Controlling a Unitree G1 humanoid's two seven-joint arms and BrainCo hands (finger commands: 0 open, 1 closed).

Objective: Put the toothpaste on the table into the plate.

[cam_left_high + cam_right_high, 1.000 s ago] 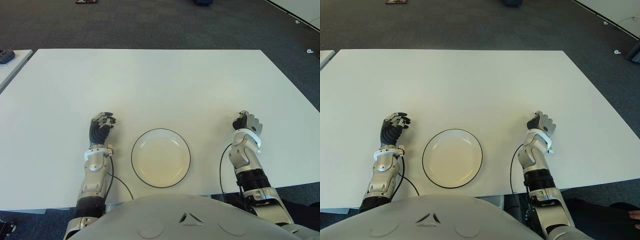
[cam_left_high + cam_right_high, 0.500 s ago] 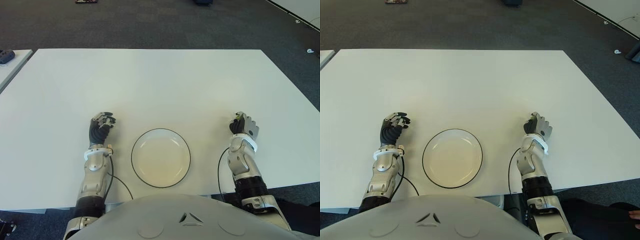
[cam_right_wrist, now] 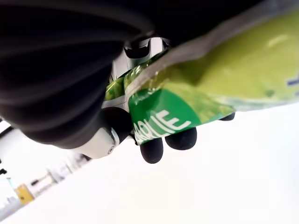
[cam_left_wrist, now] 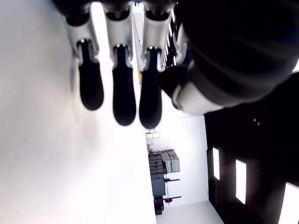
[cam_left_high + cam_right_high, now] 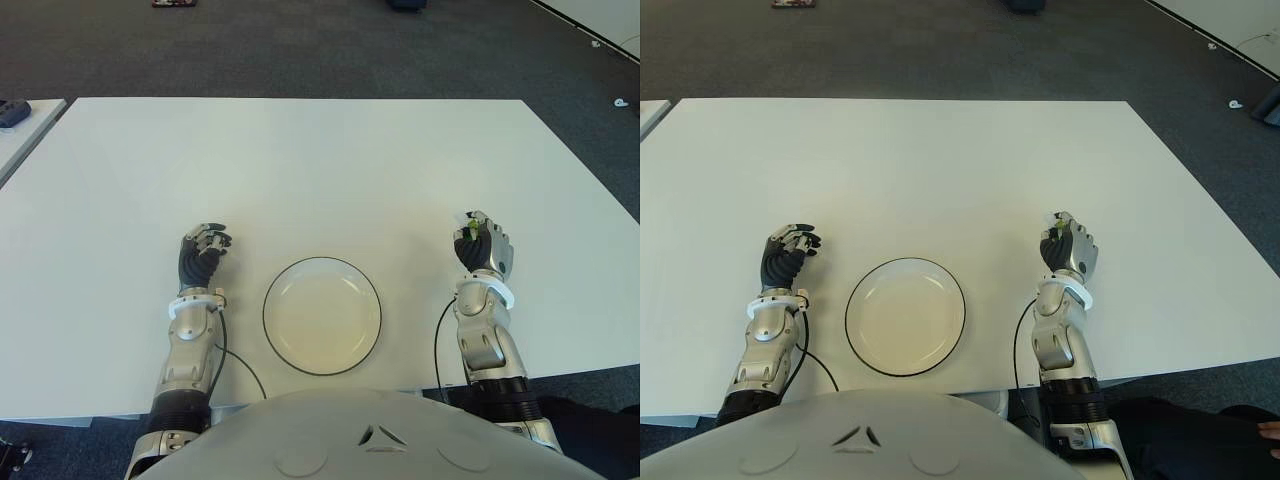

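My right hand (image 5: 480, 245) is curled around a green toothpaste tube (image 3: 196, 93); only a small green tip (image 5: 471, 233) peeks between the fingers in the eye views. The hand sits to the right of the white plate (image 5: 322, 316), a hand's width away from its dark rim. In the right wrist view the tube fills the picture, green with white lettering, with fingertips (image 3: 152, 150) wrapped below it. My left hand (image 5: 202, 250) shows beside the plate on its left, its fingers (image 4: 119, 86) curled and holding nothing.
The white table (image 5: 300, 160) stretches far ahead of both hands. Dark carpet lies beyond its far edge. A second white table edge (image 5: 20, 125) with a dark object shows at the far left.
My right hand has turned and shifted left toward the plate, and the tube's green tip now shows between its fingers. The left hand has stayed put.
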